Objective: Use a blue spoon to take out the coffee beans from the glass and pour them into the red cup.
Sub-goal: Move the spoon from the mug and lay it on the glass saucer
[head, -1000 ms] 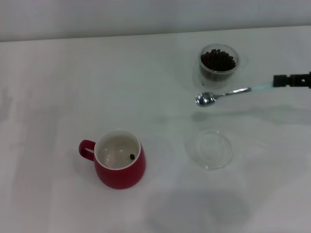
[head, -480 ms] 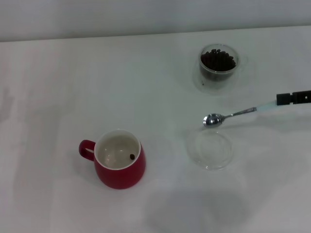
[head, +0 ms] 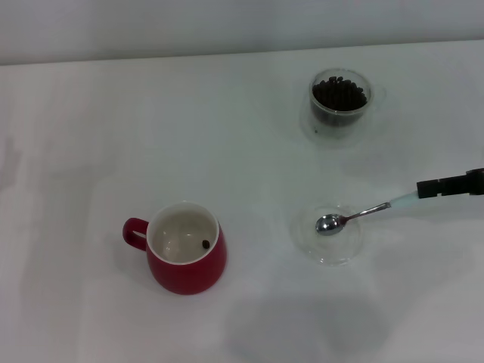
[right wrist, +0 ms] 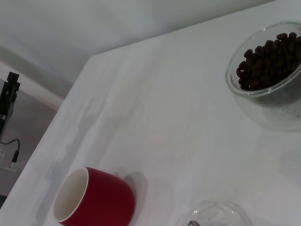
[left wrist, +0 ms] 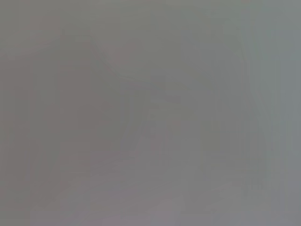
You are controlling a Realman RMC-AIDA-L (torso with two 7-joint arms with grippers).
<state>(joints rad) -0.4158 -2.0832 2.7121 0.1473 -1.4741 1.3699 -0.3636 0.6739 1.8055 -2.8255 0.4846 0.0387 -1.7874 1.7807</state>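
My right gripper (head: 425, 188) pinches the spoon (head: 355, 216) by its handle tip, empty bowl over the saucer (head: 330, 253), so it looks like parking. Beans (head: 340, 92) fill the far glass (head: 339, 113); cup (head: 185, 261) near-left holds one.

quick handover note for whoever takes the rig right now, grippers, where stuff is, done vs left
Right gripper: at the table's right edge, jaws shut on the blue spoon; its empty bowl sits over the clear saucer.
Left gripper: not in view.
Glass: far right, heaped with coffee beans.
Red cup: near left, upright, one bean inside.
Done: barely one bean moved.
Left: nearly all scooping and pouring.
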